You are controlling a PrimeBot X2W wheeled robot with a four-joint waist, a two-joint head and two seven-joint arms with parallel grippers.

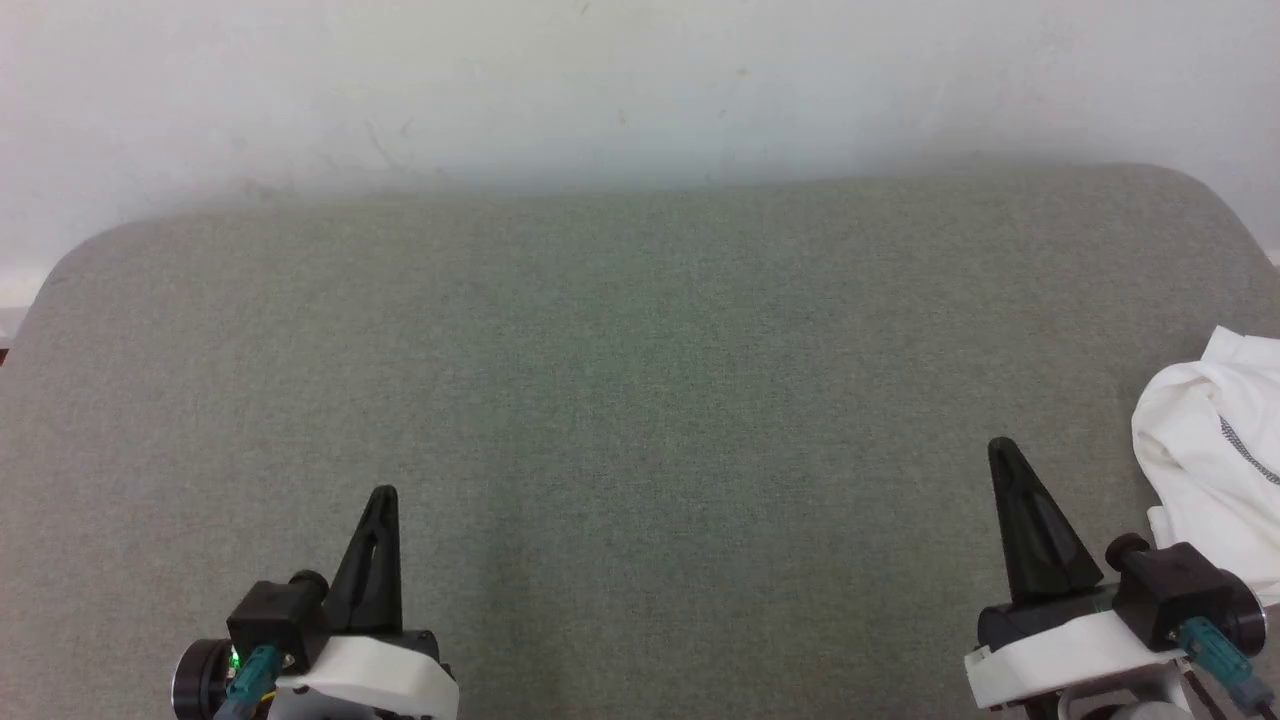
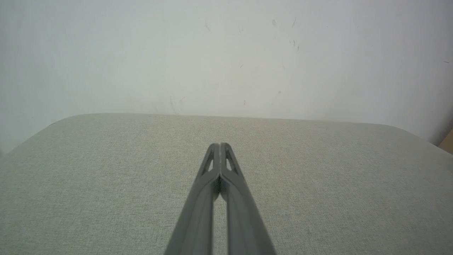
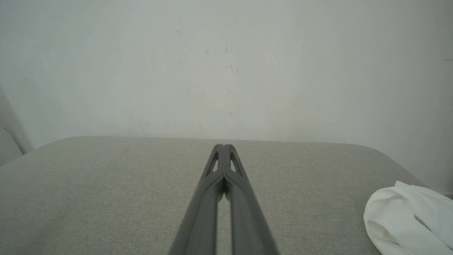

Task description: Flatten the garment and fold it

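The garment (image 1: 1215, 460) is a crumpled white heap with a dark zigzag seam, lying at the right edge of the grey fabric surface (image 1: 640, 400); part of it runs out of the head view. It also shows at the lower right of the right wrist view as the garment (image 3: 407, 219). My right gripper (image 1: 1002, 447) is shut and empty, just left of the heap and apart from it. At the lower left my left gripper (image 1: 384, 494) is shut with nothing in it. Both wrist views show the tips pressed together: left gripper (image 2: 220, 144), right gripper (image 3: 223, 145).
The padded grey surface has rounded far corners and ends at a pale wall (image 1: 640, 90) behind it. Its right edge (image 1: 1240, 230) curves down just past the garment.
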